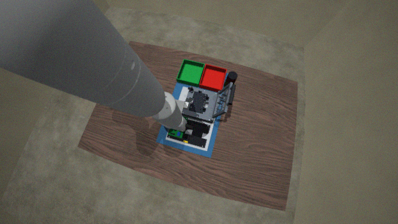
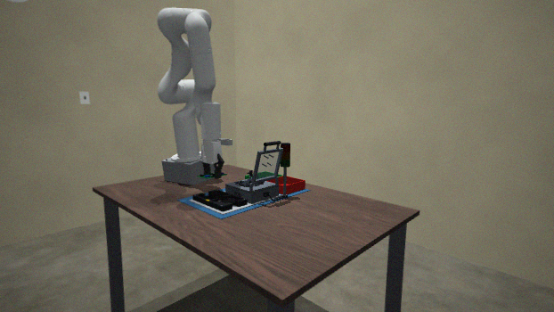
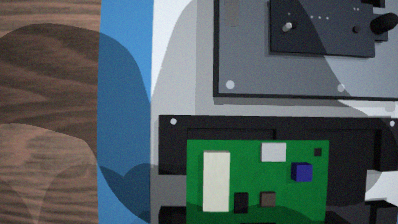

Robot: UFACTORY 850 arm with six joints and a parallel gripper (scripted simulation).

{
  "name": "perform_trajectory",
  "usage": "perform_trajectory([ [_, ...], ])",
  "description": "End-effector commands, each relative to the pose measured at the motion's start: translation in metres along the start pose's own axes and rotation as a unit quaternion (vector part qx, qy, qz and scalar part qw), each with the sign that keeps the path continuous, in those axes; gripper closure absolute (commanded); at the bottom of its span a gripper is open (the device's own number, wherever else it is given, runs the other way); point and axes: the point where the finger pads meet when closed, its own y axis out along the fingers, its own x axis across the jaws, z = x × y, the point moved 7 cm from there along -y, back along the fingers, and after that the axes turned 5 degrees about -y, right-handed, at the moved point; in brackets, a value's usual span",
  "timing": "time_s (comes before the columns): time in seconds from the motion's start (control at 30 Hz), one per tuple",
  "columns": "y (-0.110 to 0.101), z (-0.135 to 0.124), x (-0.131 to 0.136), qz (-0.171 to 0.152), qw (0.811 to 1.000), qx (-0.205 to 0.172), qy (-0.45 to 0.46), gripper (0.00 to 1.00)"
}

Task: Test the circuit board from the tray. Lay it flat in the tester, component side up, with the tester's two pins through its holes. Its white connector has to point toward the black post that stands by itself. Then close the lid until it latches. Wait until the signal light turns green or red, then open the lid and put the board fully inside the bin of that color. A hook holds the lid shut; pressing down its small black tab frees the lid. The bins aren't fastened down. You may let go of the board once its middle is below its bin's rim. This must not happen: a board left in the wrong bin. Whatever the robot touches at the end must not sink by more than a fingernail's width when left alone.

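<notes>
The green circuit board (image 3: 260, 185) (image 1: 174, 132) (image 2: 207, 176) has its component side up, with a white connector (image 3: 216, 181) at its left end in the wrist view. My gripper (image 2: 214, 171) is shut on the board and holds it a little above the black tray (image 3: 172, 145) (image 1: 198, 141) (image 2: 220, 202). The grey tester (image 3: 250, 75) (image 1: 199, 102) (image 2: 251, 189) lies just beyond the tray. Its lid (image 2: 267, 165) (image 1: 224, 99) stands open and upright. A pin (image 3: 286, 26) and a black post (image 3: 382, 22) show on the tester's bed.
The green bin (image 1: 191, 72) (image 2: 267, 175) and the red bin (image 1: 213, 77) (image 2: 291, 183) stand side by side behind the tester. The signal light (image 2: 285, 156) (image 1: 232, 76) stands on a pole beside them. Everything sits on a blue mat (image 3: 125, 75) (image 1: 205, 152).
</notes>
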Motion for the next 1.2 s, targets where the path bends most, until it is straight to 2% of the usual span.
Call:
perform_trajectory([
  [0.0,-0.001,0.0,0.003,0.008,1.0,0.003,0.0,0.21],
  [0.23,-0.002,0.015,0.009,0.008,1.0,0.003,0.0,0.21],
  [0.5,-0.004,0.049,0.024,0.008,1.0,0.003,0.0,0.21],
  [0.57,-0.004,0.049,0.024,0.008,1.0,0.003,0.0,0.21],
  [1.07,-0.01,0.124,0.058,0.008,1.0,0.003,0.0,0.21],
  [1.17,-0.01,0.128,0.06,0.008,1.0,0.003,0.0,0.21],
])
